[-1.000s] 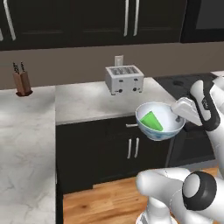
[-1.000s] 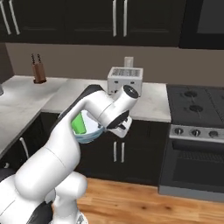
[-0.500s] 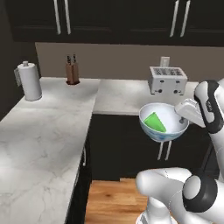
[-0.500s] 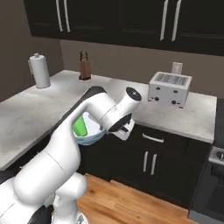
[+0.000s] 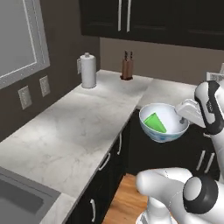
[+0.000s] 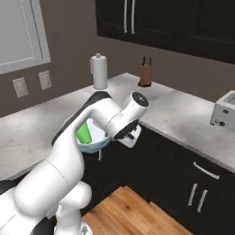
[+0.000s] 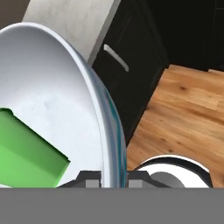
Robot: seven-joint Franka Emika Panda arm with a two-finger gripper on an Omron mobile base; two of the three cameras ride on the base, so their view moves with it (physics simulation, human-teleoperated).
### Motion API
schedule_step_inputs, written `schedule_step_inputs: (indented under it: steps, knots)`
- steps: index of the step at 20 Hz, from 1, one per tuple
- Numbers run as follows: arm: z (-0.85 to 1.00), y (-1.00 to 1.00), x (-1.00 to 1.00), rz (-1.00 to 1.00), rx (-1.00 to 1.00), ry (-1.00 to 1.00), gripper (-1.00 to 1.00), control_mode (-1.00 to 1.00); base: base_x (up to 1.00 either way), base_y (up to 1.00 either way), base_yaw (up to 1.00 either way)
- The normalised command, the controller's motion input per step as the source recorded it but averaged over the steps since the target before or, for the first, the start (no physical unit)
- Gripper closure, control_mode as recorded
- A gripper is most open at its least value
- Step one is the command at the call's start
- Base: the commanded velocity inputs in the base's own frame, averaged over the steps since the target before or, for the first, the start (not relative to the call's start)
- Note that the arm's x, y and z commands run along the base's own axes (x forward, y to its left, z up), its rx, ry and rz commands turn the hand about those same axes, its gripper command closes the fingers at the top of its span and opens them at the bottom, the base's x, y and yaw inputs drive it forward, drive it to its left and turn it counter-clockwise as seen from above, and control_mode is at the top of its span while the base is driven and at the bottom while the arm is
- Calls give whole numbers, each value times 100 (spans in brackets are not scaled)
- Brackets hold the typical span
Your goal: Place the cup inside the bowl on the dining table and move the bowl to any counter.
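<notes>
Done: we see the cup [image 5: 155, 122] lying inside the bowl [image 5: 164, 123].
Gripper [image 7: 113, 176]: pinching the bowl's rim.
Left: set bowl on the counter [image 5: 83, 131], just beside it.

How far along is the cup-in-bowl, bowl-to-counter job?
Done: the cup lies tilted inside the bowl. In hand: the gripper is clamped on the bowl's rim, holding it in the air beside the counter. Left: set the bowl down on the marble and let go.
</notes>
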Motion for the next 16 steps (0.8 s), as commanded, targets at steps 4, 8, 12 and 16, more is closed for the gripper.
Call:
schedule_step_inputs:
  steps: [4,8,12,16]
  knots:
    - [0,0,0,0,0,0,100,100,26,0,61]
    - [0,0,0,0,0,0,100,100,18,-12,60]
    - [0,0,0,0,0,0,100,100,18,-19,59]
    - [0,0,0,0,0,0,100,100,22,-22,59]
